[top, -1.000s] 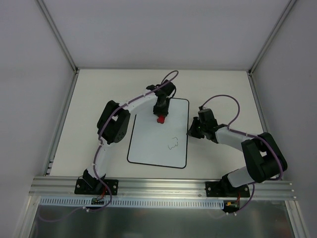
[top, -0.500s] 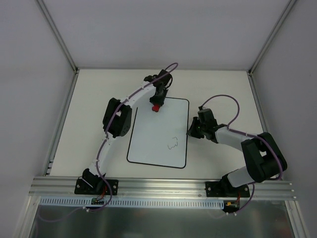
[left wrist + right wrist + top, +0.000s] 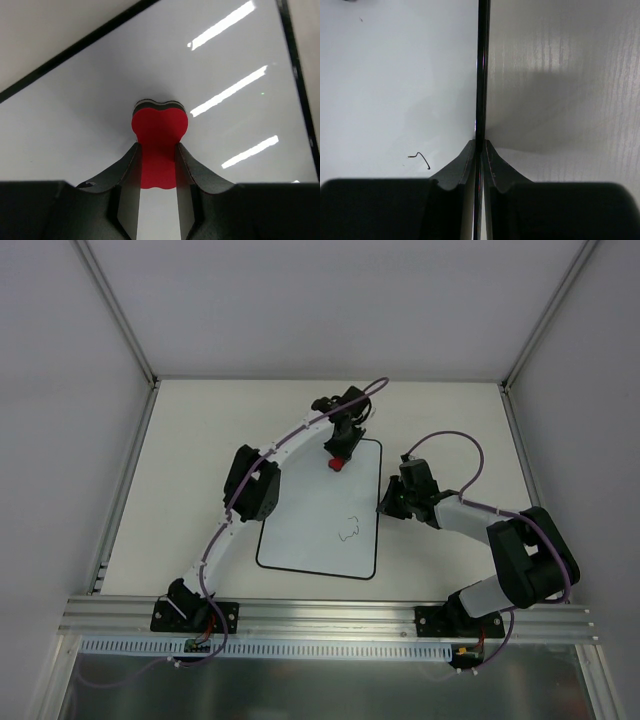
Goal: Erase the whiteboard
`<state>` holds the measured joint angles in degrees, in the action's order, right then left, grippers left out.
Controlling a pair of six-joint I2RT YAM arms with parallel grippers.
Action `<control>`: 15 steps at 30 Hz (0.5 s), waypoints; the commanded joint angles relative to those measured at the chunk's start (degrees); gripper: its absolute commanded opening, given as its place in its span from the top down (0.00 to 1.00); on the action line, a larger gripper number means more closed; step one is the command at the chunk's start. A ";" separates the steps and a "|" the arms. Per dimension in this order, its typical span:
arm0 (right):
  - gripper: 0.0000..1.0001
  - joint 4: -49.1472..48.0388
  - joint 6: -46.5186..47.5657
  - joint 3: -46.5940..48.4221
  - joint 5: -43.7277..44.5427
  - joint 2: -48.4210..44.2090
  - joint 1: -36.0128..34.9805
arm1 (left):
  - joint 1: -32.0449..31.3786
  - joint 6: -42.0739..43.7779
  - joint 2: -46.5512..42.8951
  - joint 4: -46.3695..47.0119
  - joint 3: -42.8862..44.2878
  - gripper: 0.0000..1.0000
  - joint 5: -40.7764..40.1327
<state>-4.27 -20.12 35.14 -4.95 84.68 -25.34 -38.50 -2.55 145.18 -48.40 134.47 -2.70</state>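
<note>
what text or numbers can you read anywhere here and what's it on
None can be read.
The only mark is a dark handwritten scribble on the whiteboard: a loose squiggle, not a legible word or number.
The red eraser shows no label.

A pale cream table (image 3: 200,420) with faint wood lines fills the middle, and plain grey-white walls stand close round it: a back wall (image 3: 330,300), a left wall (image 3: 50,440) and a right wall (image 3: 600,440). Two thin silver metal bars, a left post (image 3: 115,310) and a right post (image 3: 548,312), slant up from the table's far corners where the walls meet. Along the near edge runs a long silver rail (image 3: 330,615), then a white slotted strip (image 3: 330,648), then a shiny grey sheet (image 3: 330,690), and the light is soft and even.
</note>
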 commanded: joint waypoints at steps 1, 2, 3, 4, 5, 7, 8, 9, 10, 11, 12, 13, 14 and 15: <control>0.89 7.79 0.78 -2.35 1.52 0.75 -0.76 | -2.72 -0.18 4.05 -2.66 0.53 1.00 8.31; 0.89 7.70 0.70 -2.53 1.61 0.57 -0.85 | -2.89 -0.18 4.14 -2.66 0.26 1.00 9.19; 0.89 7.70 0.78 -2.70 1.61 0.48 -0.85 | -3.24 -0.18 4.05 -2.66 -0.17 1.00 9.81; 0.89 7.70 0.70 -2.79 1.61 0.48 -0.76 | -3.51 0.00 4.05 -2.66 -0.44 1.00 10.43; 0.89 7.70 0.70 -2.79 1.61 0.39 -0.76 | -3.68 0.00 3.88 -2.66 -0.79 1.00 10.78; 0.89 7.70 0.61 -2.88 1.52 0.48 -0.76 | -4.12 0.35 3.35 -2.66 -1.84 1.00 11.75; 0.89 7.70 0.52 -2.97 1.61 0.66 -0.76 | -4.13 0.44 2.74 -2.58 -2.46 1.00 12.19; 0.89 7.70 0.61 -2.97 1.70 0.57 -0.76 | -4.21 0.52 2.30 -2.66 -4.29 1.00 12.37; 0.89 7.70 0.43 -3.05 1.61 0.66 -0.76 | -4.30 0.26 1.77 -2.58 -5.53 1.00 12.28; 0.89 7.70 0.52 -3.05 1.70 0.57 -0.76 | -4.48 -0.09 1.07 -2.57 -7.02 1.00 12.63; 0.89 7.70 0.43 -3.05 1.70 0.57 -0.85 | -4.56 -1.22 -0.24 -2.49 -10.34 1.00 13.15; 0.89 7.70 0.34 -3.05 1.61 0.66 -0.76 | -4.57 -2.10 -0.86 -2.40 -11.85 1.00 13.33; 0.89 7.70 0.26 -2.97 1.61 0.66 -0.76 | -4.57 -2.89 -1.48 -2.22 -13.43 1.00 12.64; 0.89 7.70 0.34 -2.97 1.61 0.74 -0.67 | -4.57 -4.38 -2.70 -2.14 -16.49 1.00 12.37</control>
<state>-4.27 -20.29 34.70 -4.93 84.25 -25.39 -41.45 -3.16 141.14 -43.51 125.75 4.99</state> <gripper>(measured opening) 0.118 0.281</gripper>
